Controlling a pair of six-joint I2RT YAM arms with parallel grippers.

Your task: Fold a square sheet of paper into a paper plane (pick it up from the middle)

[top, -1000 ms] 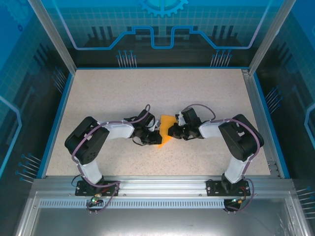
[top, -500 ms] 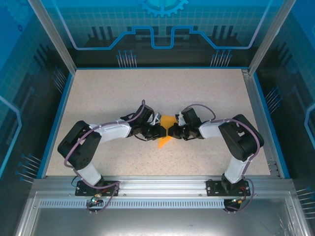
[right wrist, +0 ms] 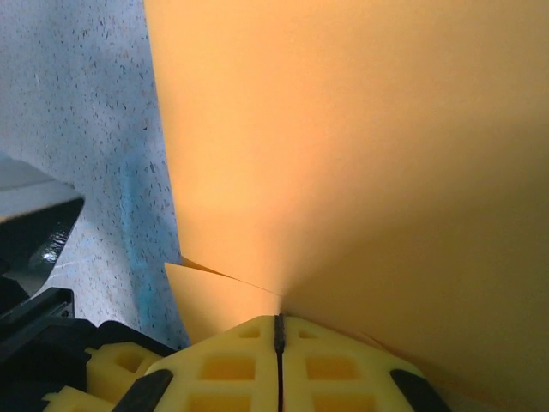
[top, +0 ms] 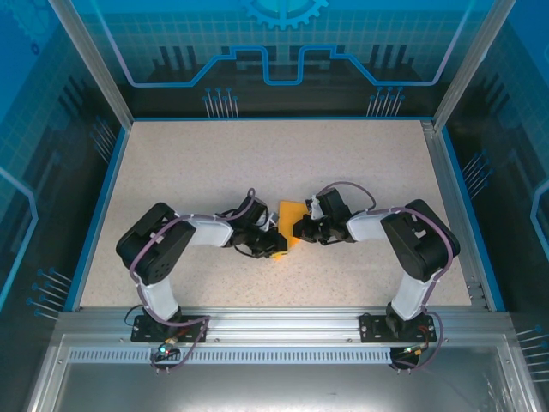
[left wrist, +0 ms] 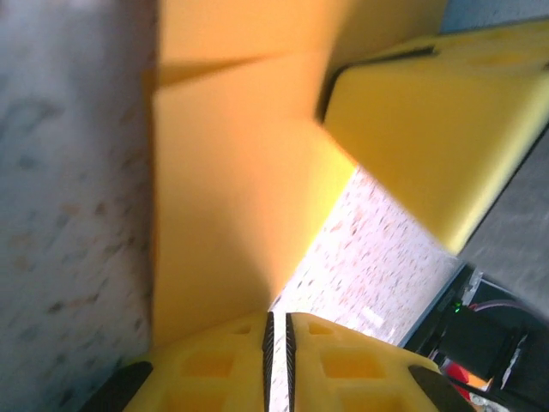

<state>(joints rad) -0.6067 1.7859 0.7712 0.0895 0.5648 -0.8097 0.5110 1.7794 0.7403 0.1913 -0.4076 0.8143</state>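
A small orange-yellow sheet of paper (top: 289, 213) is seen near the middle of the speckled bench (top: 189, 163), between the two arms, which reach in from the left and the right. It has a pincer on either side.

The left pincer (top: 276, 245) is placed at the near left edge of the sheet. In the left wrist view its yellow fingers (left wrist: 214, 369) are slightly apart, and the sheet (left wrist: 232, 197) rises just beyond them, so the pincer is not clamped on the paper. A folded layer is shown near the top of the sheet in that view, where one edge is laid across another. One yellow finger (left wrist: 429, 129) of the other arm is seen at the upper right, touching the paper.

The right pincer (top: 298, 228) is placed at the right edge of the sheet, just beside the left one. In the right wrist view its fingers (right wrist: 223, 369) are drawn tight, and the sheet (right wrist: 343, 154) spreads upward from between them. A small pointed flap (right wrist: 206, 292) of paper is seen just left of the grip. Whether the sheet is lifted clear of the bench or resting on it cannot be told.
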